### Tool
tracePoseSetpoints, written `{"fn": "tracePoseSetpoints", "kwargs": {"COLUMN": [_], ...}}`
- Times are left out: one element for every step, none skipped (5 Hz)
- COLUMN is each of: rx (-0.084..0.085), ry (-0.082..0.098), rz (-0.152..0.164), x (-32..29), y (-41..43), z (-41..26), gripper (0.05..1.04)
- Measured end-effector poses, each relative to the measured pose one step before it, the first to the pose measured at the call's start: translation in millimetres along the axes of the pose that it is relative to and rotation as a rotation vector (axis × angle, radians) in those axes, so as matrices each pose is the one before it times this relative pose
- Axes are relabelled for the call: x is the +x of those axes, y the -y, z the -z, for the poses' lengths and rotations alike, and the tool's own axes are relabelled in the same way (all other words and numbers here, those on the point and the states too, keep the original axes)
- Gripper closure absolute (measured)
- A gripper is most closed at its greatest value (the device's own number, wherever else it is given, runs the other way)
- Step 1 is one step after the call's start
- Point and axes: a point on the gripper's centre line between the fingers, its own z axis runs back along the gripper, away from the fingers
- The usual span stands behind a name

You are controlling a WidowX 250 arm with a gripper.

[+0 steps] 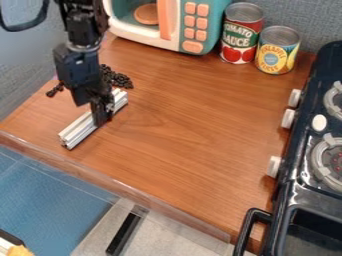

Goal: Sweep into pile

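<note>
Counter (194,125), wood-grained, bordered along its near edge by a clear lip (133,192); blue flooring (50,200) is seen below. Toy microwave (175,25), teal and white, placed at the back; tomato can (242,32) and pineapple can (277,50) set beside it. Black toy stove (304,125) stationed along the right edge. Wood surface is left exposed between bar and stove. Grooved metal bar (79,131), held in the gripper's (102,115) pinched fingers, is laid slantwise near the left edge; dark pieces (119,80) are scattered behind it.
</note>
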Motion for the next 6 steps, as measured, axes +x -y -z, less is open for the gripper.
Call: {"fn": "tracePoseSetpoints", "kwargs": {"rx": [-0.0127, -0.0261, -0.0023, -0.0100, -0.0115, 0.0233], "ry": [-0.0164, -0.0223, 0.0011, 0.0085, 0.0135, 0.0083], "rz": [-0.0111, -0.0050, -0.0103, 0.0054, -0.0038, 0.0204], "x": [-2.53, -5.05, -1.75, 0.83, 1.29, 0.89], "y": [-1.07, 0.99, 0.38, 1.67, -0.89, -3.83], "z": [3.31, 0.77, 6.95, 2.33, 2.03, -0.40], "gripper": [0.083, 0.083, 0.132, 0.401, 0.677, 0.702]}}
